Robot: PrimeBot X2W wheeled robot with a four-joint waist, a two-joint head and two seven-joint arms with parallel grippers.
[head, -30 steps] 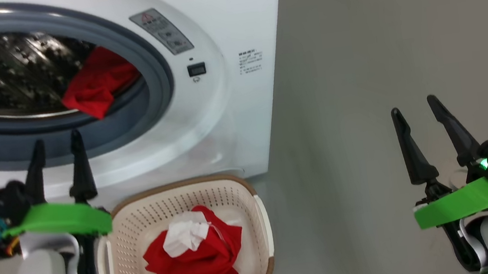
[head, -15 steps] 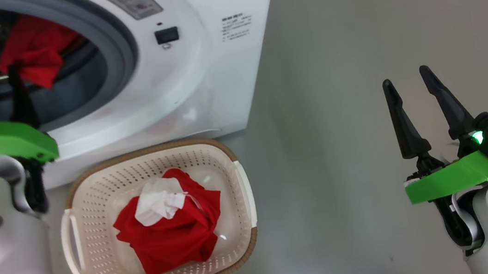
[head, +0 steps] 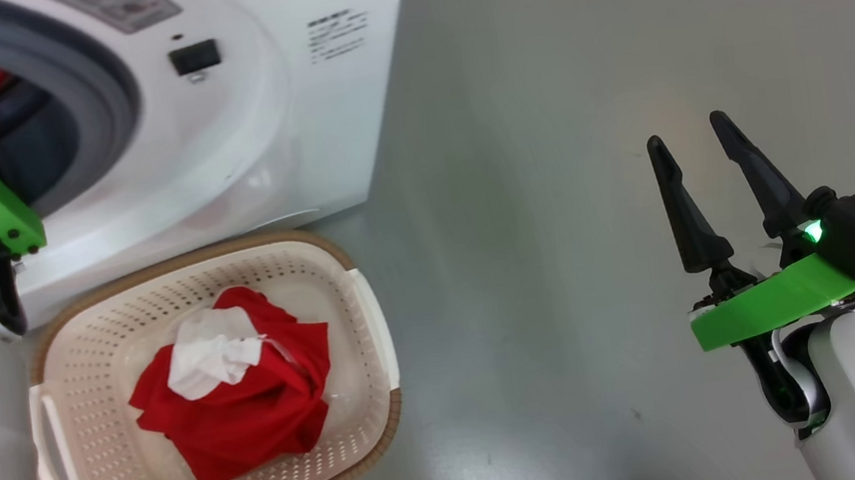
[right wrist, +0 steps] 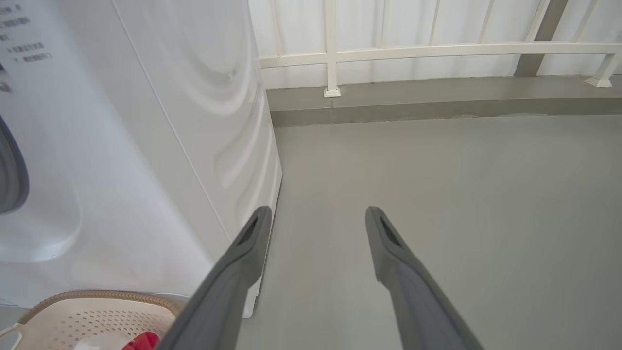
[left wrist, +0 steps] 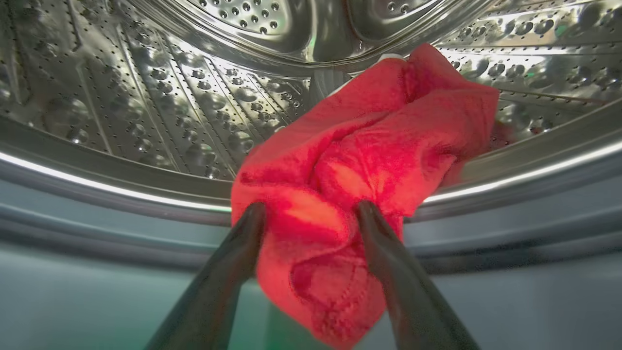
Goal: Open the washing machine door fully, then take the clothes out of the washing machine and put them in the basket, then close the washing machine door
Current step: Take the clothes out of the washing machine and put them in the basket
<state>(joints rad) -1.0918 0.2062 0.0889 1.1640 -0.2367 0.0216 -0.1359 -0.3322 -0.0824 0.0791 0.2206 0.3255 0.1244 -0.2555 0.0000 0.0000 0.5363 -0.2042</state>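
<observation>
L tool (left wrist: pixel 311 208), R tool (head: pixel 687 129) released; L straddles 1 red cloth (left wrist: pixel 369 146); basket (head: pixel 256 242) holds 2.

The head camera has turned, so the washing machine (head: pixel 252 139) and the basket (head: pixel 376 336) now sit further left in its view. The left claw (left wrist: pixel 311 211) has moved from below the opening into the mouth of the drum (left wrist: pixel 146 107), its spread fingers now astride the red garment (left wrist: pixel 384 136).

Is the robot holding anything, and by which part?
Nothing is gripped. The left end effector stands open astride a fold of the red garment at the drum lip; the right end effector is open above the floor.
</observation>
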